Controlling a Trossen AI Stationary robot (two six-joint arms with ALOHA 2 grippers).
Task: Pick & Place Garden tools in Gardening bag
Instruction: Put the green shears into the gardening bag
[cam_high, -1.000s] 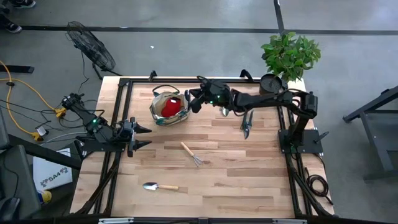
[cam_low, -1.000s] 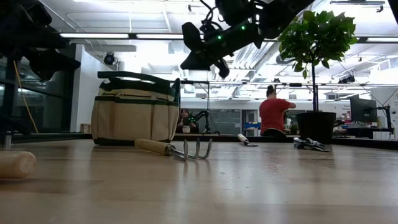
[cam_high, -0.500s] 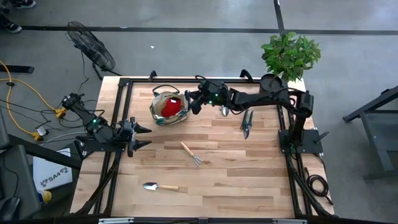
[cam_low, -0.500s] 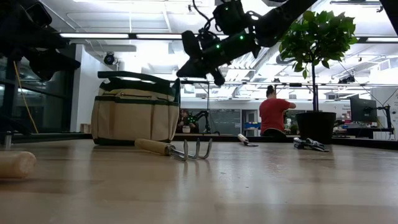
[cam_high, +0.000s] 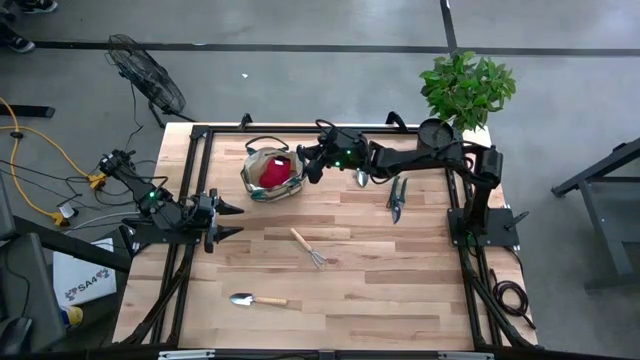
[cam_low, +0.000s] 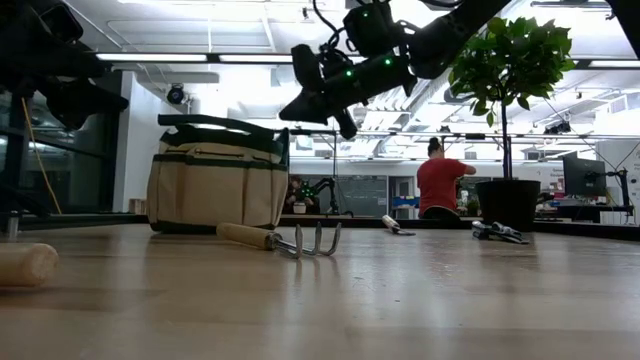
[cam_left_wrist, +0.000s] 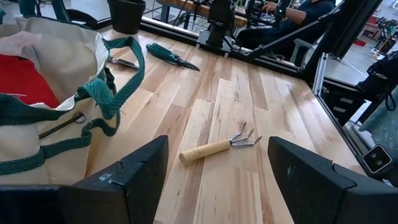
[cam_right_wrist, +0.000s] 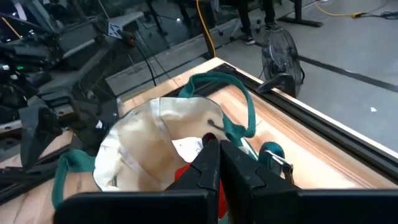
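Wooden-handled metal hand rake (cam_high: 308, 247), centre frame on my tabletop (cam_high: 400, 290): light, stiff, best gripped mid-handle. My right pincer (cam_high: 309, 166), clenched empty, hovers beside the soft beige canvas bag (cam_high: 272, 172).

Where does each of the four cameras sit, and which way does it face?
High: overhead, looking down on both arms and the gardening bag.
Low: table height, looking across at the hand rake; right arm overhead.
Left wrist: past its open fingers toward the rake.
Right wrist: past its shut fingers into the bag.
Shared: high, low and left wrist all show the rake.
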